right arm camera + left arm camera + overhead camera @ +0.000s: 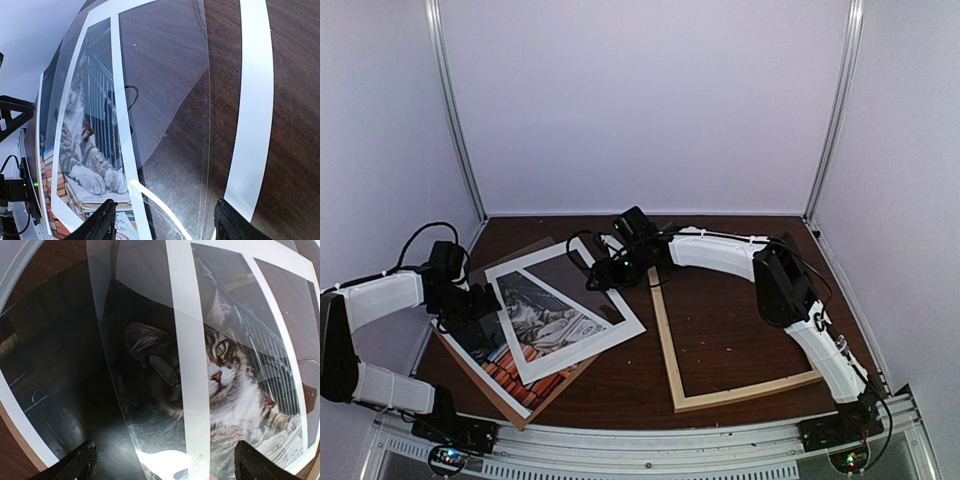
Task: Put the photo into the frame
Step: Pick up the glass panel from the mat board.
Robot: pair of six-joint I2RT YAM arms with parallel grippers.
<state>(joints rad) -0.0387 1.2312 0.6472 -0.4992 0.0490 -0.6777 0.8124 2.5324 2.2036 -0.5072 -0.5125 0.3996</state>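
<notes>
The photo (510,375) lies flat at the near left of the surface, on a brown backing board (542,405) and slantwise to the surface's edges, with the red books toward the near edge. It is not free. A white mat (580,352) sits askew on top of it, and a clear sheet (170,100) overlaps both, so only the left and near strips of the print are uncovered.

The frame (665,340) lies to the right of this pile, near the surface's right side. Its long rail runs from far to near, and bare wood grain shows inside it, so nothing is in it yet.

The left arm's fingers (75,465) hang spread wide right over the cat's face, holding nothing. That arm is clearly the nearer one to the print. The right arm's fingers (102,222) reach across the frame to the far right part of the mat and clear sheet. They stand apart, with an edge of the sheet showing between them, and I see no grip.

My guess is that the mat and the sheet must come off before the print can slide rightward.
</notes>
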